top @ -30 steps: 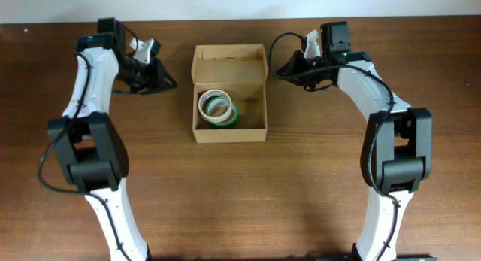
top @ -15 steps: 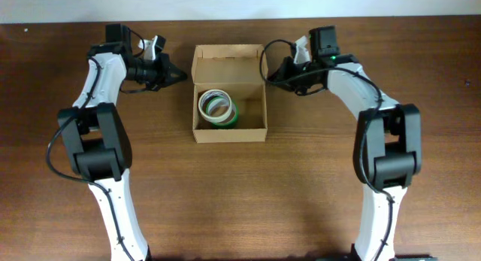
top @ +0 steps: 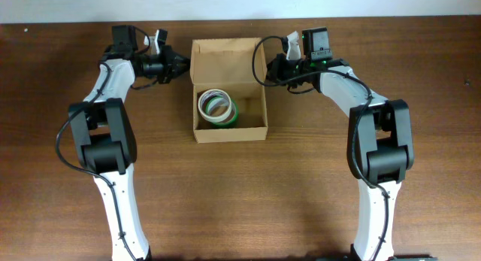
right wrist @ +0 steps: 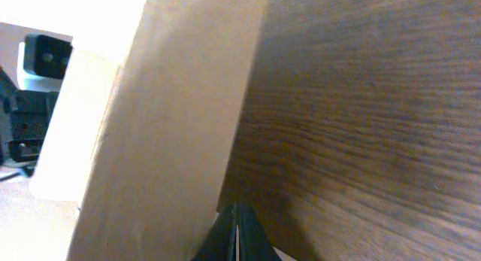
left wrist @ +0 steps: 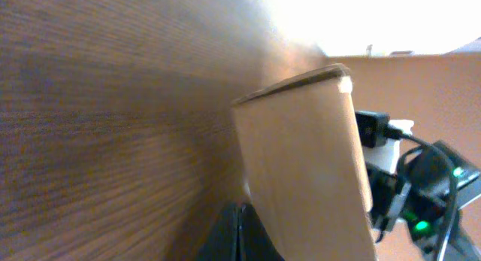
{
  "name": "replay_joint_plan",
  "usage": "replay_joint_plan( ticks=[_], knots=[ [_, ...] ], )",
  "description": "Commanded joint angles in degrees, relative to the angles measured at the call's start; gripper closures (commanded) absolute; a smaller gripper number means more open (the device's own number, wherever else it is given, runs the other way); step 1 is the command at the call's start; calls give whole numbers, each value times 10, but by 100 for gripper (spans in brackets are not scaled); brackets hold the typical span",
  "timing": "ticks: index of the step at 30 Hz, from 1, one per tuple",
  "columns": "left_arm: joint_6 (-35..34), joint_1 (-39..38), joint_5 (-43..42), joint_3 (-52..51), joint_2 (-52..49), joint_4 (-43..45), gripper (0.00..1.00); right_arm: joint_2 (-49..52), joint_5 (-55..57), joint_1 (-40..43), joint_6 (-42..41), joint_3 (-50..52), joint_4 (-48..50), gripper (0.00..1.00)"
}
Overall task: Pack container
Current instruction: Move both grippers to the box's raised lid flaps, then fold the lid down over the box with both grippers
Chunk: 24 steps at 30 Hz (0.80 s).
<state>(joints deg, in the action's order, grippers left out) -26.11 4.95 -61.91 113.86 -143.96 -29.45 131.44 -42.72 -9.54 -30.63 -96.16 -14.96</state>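
Note:
The container (top: 229, 133), a tan cardboard box, stands open at the table's middle back, its hinged flap lid (top: 225, 59) raised at the far side. Tape rolls (top: 218, 107), white and green, lie inside on the left. My left gripper (top: 180, 65) is shut, its tips at the flap's left edge. My right gripper (top: 264, 71) is shut, its tips at the flap's right edge. The left wrist view shows the shut tips (left wrist: 239, 216) against the cardboard (left wrist: 308, 163). The right wrist view shows the shut tips (right wrist: 236, 216) beside the cardboard (right wrist: 165, 125).
The brown wooden table (top: 240, 201) stretches in front of the box. A pale wall edge (top: 240, 5) runs along the back. The right arm (left wrist: 421, 193) shows past the box in the left wrist view.
Both grippers have moved inward from either side to the edges of the box's flap. The box and tape rolls have stayed in place.

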Motion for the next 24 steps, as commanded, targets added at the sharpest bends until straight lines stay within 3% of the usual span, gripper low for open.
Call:
replay_joint_plan(
  ticks=[1,9,24],
  knots=[
    [-81,-13,-45,4,-31,40,98,11,-30,-3,-14,-3,18,96],
    [-93,-26,-80,11,-43,103,98,11,-101,-3,-14,-3,74,96],
    [-90,-20,-87,152,18,100,98,5,-191,-1,-12,-44,105,96]
  ],
)
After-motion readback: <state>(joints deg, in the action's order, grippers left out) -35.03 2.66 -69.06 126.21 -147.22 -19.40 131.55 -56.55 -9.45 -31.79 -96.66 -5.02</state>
